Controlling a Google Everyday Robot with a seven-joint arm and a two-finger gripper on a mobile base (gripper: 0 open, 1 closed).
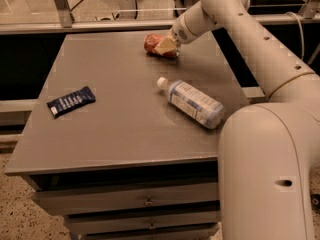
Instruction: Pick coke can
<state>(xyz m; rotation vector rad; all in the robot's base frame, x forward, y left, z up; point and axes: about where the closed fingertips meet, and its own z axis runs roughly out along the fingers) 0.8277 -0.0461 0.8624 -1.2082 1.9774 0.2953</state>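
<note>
The coke can (151,42) is red-orange and lies on its side near the far edge of the grey table (120,114). My gripper (166,46) reaches down from the right and is at the can's right end, covering part of it. The can appears to rest on the table top.
A clear plastic bottle (192,103) with a white cap and pale blue label lies on its side right of the table's centre. A flat dark blue snack packet (71,101) lies at the left. My arm's large white body (270,174) fills the lower right. A metal rail runs behind the table.
</note>
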